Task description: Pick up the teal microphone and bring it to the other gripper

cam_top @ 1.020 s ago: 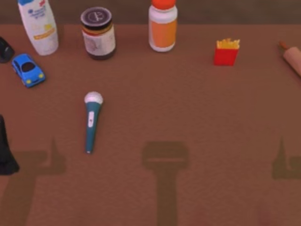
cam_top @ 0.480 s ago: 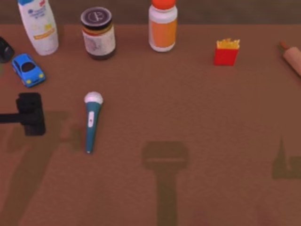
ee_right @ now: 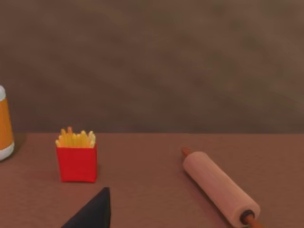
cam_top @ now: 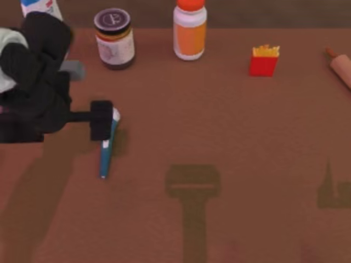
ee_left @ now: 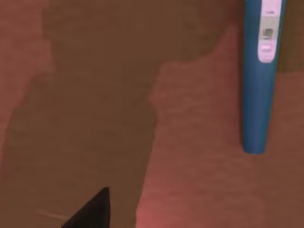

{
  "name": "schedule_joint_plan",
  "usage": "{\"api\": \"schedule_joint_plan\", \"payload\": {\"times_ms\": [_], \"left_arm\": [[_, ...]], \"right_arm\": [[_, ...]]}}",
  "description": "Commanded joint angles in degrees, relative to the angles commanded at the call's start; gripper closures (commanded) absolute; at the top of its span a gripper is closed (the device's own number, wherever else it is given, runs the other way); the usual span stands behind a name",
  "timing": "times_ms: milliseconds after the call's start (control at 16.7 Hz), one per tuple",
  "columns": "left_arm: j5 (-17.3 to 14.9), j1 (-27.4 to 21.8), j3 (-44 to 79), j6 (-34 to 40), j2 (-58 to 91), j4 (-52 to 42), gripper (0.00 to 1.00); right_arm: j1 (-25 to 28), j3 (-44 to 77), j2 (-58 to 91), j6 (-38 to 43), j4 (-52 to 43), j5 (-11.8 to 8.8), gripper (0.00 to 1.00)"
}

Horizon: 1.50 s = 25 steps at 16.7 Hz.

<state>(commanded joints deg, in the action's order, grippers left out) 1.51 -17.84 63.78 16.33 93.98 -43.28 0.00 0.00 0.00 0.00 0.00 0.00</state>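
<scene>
The teal microphone point(cam_top: 105, 158) lies on the brown table at the left, its white head point(cam_top: 115, 114) pointing to the back. My left gripper point(cam_top: 101, 120) hangs over the head end and hides most of it. In the left wrist view the microphone's teal handle point(ee_left: 260, 90) with its white switch patch lies off to one side, outside the open jaws, and only one black fingertip point(ee_left: 95, 211) shows. The other gripper, my right one, is out of the top view. One of its fingertips point(ee_right: 97, 209) shows in the right wrist view, open and holding nothing.
Along the back edge stand a white bottle point(cam_top: 41, 6), a dark-lidded jar point(cam_top: 114, 38) and an orange bottle point(cam_top: 190, 30). A red fries box point(cam_top: 264, 60) and a rolling pin point(cam_top: 341, 66) sit at the back right. The bulky left arm point(cam_top: 33, 82) covers the far left.
My left arm has swung in from the left edge to above the microphone's head. It now hides the blue car. The microphone has not moved.
</scene>
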Motion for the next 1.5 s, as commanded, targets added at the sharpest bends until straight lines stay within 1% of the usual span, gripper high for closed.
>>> {"api": "schedule_joint_plan", "payload": {"times_ms": [180, 360, 780, 960, 1260, 1380, 1500], "left_arm": [[0.1, -2.1, 7.7, 1.9, 9.9, -4.6, 0.0], [0.2, -3.3, 12.4, 3.0, 15.9, -7.1, 0.0], [0.2, -3.2, 13.1, 3.1, 17.1, -7.2, 0.0], [0.2, -3.3, 11.6, 2.9, 19.9, -3.2, 0.0], [0.1, -3.0, 7.6, 2.6, 27.7, 9.3, 0.0], [0.1, -3.0, 6.7, 2.5, 29.4, 11.5, 0.0], [0.1, -3.0, 6.7, 2.5, 29.6, 11.6, 0.0]], "right_arm": [[0.0, 0.0, 0.0, 0.0, 0.0, 0.0, 0.0], [0.0, 0.0, 0.0, 0.0, 0.0, 0.0, 0.0], [0.0, 0.0, 0.0, 0.0, 0.0, 0.0, 0.0], [0.0, 0.0, 0.0, 0.0, 0.0, 0.0, 0.0], [0.0, 0.0, 0.0, 0.0, 0.0, 0.0, 0.0], [0.0, 0.0, 0.0, 0.0, 0.0, 0.0, 0.0], [0.0, 0.0, 0.0, 0.0, 0.0, 0.0, 0.0]]}}
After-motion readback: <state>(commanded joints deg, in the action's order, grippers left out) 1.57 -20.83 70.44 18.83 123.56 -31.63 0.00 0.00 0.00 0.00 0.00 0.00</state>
